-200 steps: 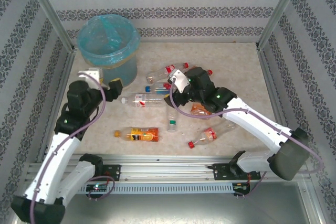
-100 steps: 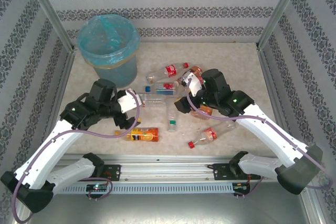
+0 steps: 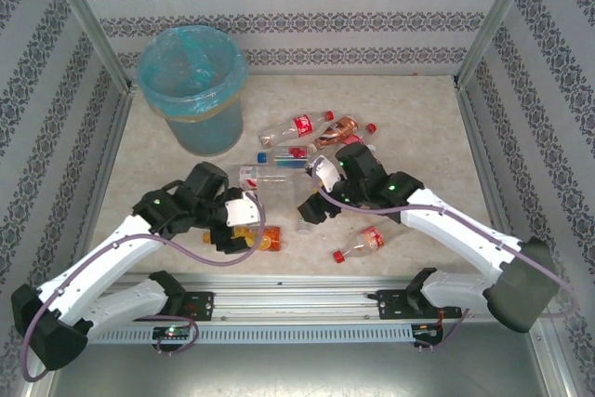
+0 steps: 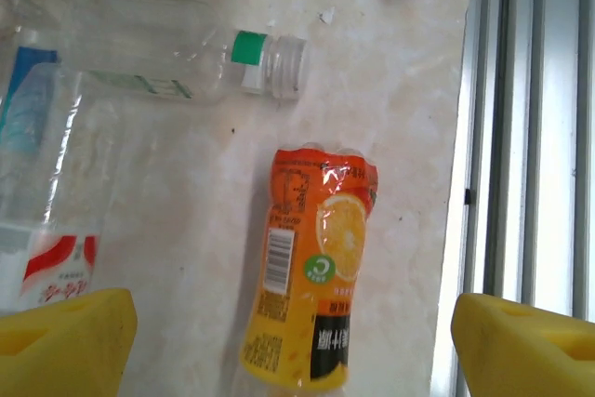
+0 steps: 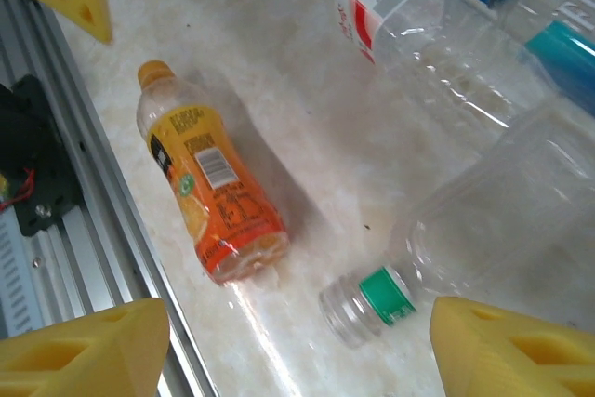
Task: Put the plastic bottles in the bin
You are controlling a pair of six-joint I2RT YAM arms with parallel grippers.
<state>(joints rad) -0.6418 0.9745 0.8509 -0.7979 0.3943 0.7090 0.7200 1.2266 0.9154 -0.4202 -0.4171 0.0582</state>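
Lying near the orange-labelled bottle (image 4: 311,276) is a clear green-ringed bottle (image 4: 167,67).

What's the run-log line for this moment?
left gripper: open, above orange bottle | right gripper: open, above clear green-ringed bottle | held: nothing | bin: upright, far left

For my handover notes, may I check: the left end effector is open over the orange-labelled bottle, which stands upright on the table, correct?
Not upright: the left wrist view shows the orange-labelled bottle lying on its side; the rest is right.
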